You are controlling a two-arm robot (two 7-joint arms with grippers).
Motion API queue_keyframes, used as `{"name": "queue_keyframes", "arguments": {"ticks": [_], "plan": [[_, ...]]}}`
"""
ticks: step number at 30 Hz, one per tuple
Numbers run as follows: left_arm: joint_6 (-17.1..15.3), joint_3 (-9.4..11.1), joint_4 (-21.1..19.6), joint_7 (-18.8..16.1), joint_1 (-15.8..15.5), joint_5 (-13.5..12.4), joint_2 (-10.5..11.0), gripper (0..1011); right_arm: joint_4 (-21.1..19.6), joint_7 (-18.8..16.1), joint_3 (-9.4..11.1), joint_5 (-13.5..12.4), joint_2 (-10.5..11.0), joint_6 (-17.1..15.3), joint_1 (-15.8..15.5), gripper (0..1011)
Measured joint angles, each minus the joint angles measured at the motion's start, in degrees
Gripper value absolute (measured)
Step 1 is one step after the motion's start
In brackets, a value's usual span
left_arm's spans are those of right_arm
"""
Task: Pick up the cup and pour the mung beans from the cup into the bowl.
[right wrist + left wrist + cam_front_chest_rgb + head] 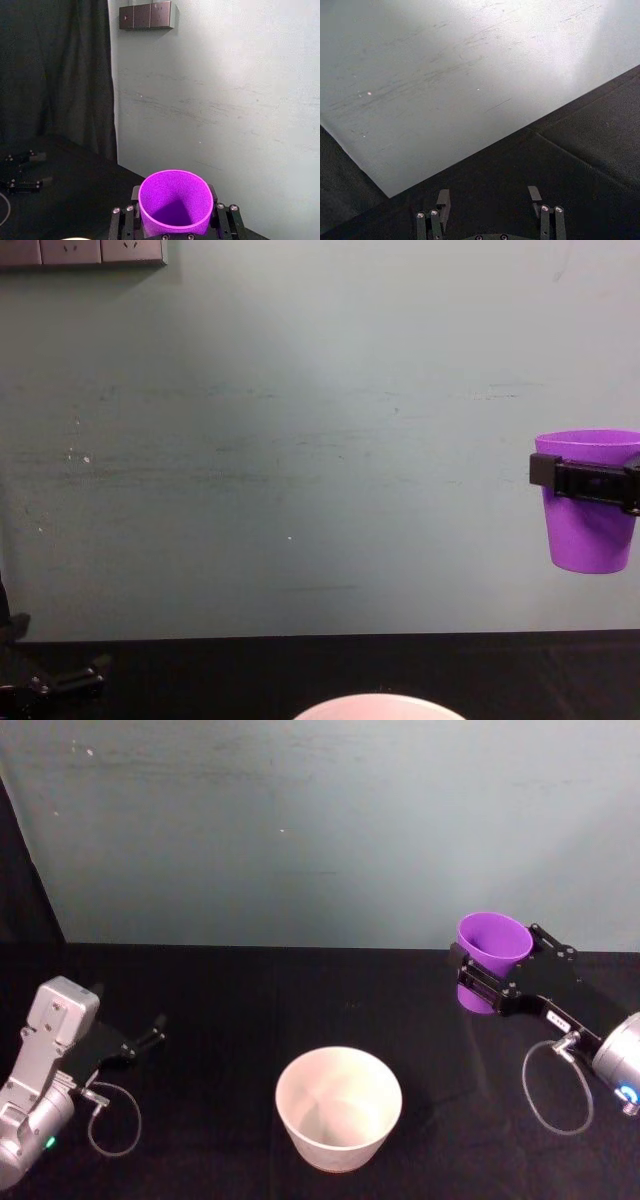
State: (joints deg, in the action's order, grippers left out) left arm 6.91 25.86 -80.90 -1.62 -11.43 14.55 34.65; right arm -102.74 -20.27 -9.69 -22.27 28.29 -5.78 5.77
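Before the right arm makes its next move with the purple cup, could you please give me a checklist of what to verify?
1. Grip: ok. The right gripper has its fingers clamped on both sides of the purple cup.
2. Cup upright: ok. Mouth up, in the air above the black table.
3. Cup over the white bowl: not ok. The bowl stands to the cup's left, nearer the robot.
4. Beans inside: cannot tell. The inner wall that shows is plain purple.
5. Left gripper out of the way: ok. Open, parked at the table's left.
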Motion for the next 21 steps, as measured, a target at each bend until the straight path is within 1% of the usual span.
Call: {"name": "queue_keyframes", "arguments": {"ticks": [21], "plan": [[0.00,0.00,0.00,0.00,0.00,0.00,0.00,1003,0.00,0.00,0.00,0.00,0.00,0.00,0.00,747]]}}
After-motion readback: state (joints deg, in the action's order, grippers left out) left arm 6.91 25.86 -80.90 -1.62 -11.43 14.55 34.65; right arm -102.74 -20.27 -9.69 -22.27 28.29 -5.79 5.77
